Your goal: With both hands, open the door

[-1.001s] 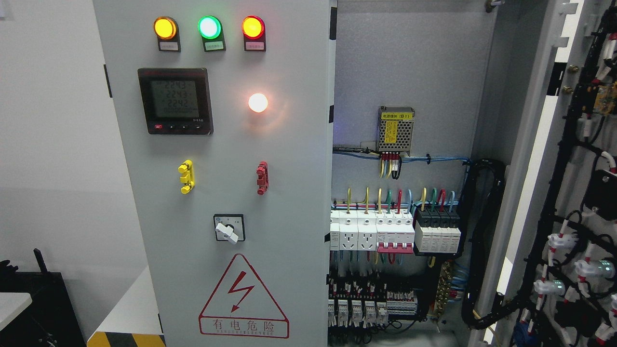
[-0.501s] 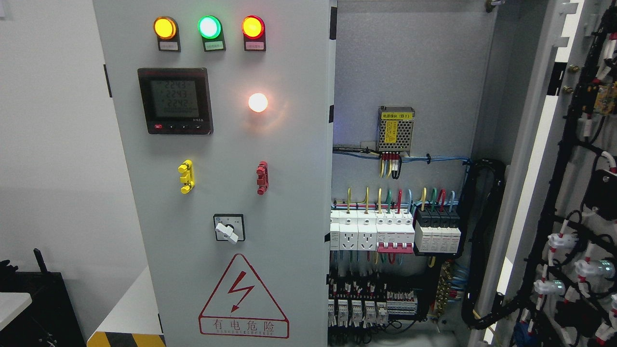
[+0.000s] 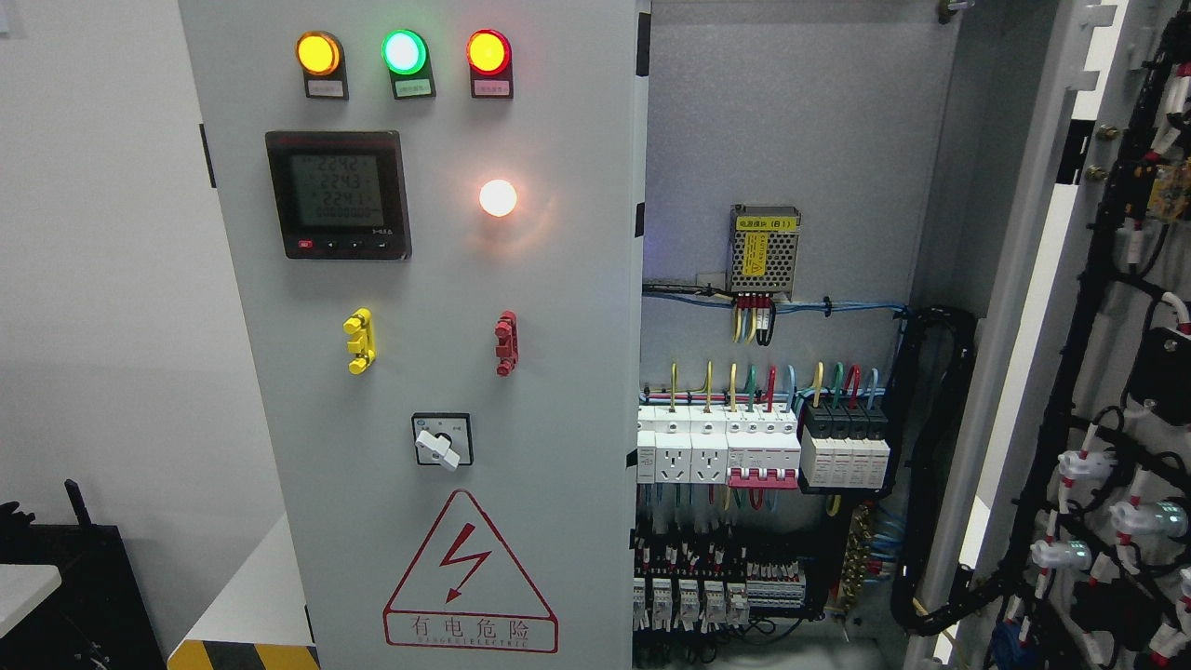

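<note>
Grey right door (image 3: 1042,307) is swung wide at the near right, its wiring facing us, likely so the breakers (image 3: 763,451) are reachable. Left door (image 3: 437,372) is shut, 4 lamps (image 3: 404,52) lit. Neither hand shows; their state can't be told.

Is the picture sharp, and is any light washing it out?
Head view: mostly sharp; the warning sign and meter are crisp, though the meter's digits are faint. The white lamp blooms into a reddish halo on the closed door. The open door at right looks a bit softer. No hands show.
</note>
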Action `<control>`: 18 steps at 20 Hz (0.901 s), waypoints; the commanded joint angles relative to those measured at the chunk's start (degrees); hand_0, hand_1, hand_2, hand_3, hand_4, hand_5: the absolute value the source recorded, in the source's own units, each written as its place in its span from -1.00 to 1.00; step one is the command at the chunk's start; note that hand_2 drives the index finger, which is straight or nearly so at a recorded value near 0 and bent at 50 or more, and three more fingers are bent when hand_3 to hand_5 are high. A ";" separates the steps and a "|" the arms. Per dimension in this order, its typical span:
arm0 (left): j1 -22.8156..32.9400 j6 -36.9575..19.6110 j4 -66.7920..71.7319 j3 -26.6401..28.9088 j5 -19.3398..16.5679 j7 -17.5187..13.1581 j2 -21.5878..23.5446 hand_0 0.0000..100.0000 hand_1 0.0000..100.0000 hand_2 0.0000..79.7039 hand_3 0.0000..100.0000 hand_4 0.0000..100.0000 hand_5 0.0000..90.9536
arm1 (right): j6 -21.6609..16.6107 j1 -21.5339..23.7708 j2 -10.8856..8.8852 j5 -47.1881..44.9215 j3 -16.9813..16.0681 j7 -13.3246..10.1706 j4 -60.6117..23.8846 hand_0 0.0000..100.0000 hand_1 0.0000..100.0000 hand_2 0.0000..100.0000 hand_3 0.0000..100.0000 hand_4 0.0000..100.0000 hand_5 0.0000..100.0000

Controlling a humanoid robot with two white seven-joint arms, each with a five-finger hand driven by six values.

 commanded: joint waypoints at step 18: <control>0.00 -0.01 -0.01 0.02 0.00 0.04 -1.50 -0.76 -0.22 -1.00 -1.00 -1.00 -1.00 | 17.67 -15.82 1.93 0.12 5.67 -6.16 0.39 0.01 -1.00 -1.00 -1.00 -1.00 -1.00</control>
